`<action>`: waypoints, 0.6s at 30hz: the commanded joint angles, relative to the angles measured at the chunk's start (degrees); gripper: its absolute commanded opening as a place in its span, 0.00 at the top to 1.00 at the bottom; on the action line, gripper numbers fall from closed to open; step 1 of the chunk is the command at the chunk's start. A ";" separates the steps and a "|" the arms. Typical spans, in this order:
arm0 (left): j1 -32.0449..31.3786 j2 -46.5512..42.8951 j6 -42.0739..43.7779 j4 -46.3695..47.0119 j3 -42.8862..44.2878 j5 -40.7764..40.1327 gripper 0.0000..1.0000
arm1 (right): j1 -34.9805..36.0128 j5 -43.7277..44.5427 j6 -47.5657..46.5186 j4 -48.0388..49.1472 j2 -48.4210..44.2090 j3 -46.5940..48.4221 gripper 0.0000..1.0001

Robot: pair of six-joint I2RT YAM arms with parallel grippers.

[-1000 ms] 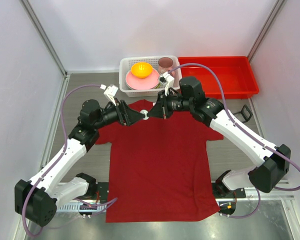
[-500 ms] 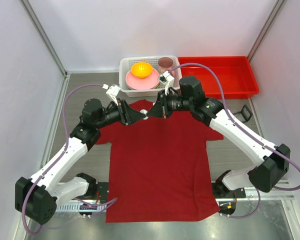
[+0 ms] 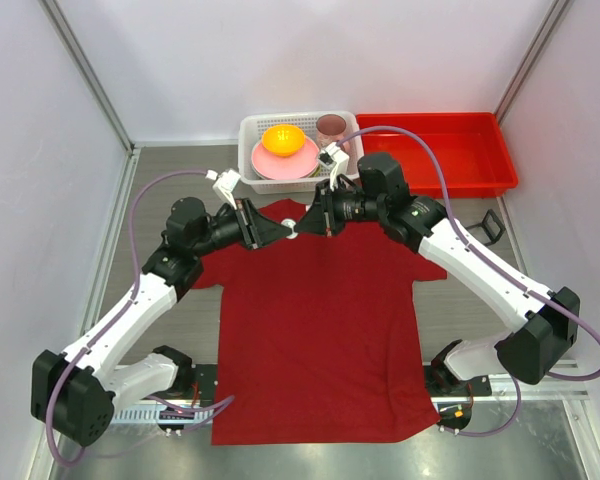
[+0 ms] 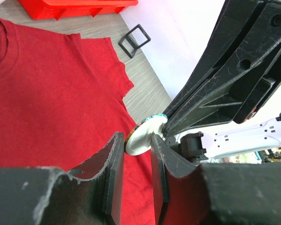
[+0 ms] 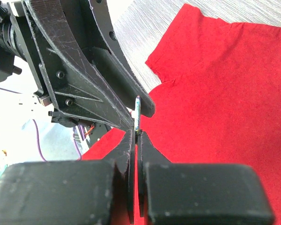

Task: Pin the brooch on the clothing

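Note:
The dark red T-shirt [image 3: 320,330] lies flat on the table, collar at the far end; it also shows in the left wrist view [image 4: 47,93] and the right wrist view [image 5: 225,93]. The brooch [image 3: 292,229], a small pale disc, is held in the air above the collar. My right gripper [image 3: 302,228] is shut on the brooch's edge [image 5: 138,112], which shows edge-on at its tips [image 5: 135,133]. My left gripper [image 3: 280,232] faces it tip to tip. Its jaws [image 4: 136,138] stand open, one on each side of the disc [image 4: 143,137].
A white basket [image 3: 255,125] with pink plates, an orange bowl [image 3: 282,139] and a cup [image 3: 330,126] stands just behind the collar. A red tray [image 3: 435,150] is at the back right. A small black clip [image 3: 491,226] lies right of the shirt's sleeve.
My left gripper has brought its open jaws closer together around the brooch. The right gripper holds still with the brooch.

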 commanded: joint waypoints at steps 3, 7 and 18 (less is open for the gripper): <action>1.06 0.59 -4.99 4.81 -1.66 -1.00 0.72 | 0.52 1.16 -1.36 1.31 -1.88 2.54 0.99; 1.50 1.03 -7.62 7.10 -2.36 -0.20 0.69 | 0.52 1.16 -1.71 1.39 -1.97 2.72 0.99; 2.03 1.38 -7.90 12.90 -3.24 3.48 0.80 | 0.52 -3.32 -1.10 2.19 -0.91 2.98 0.99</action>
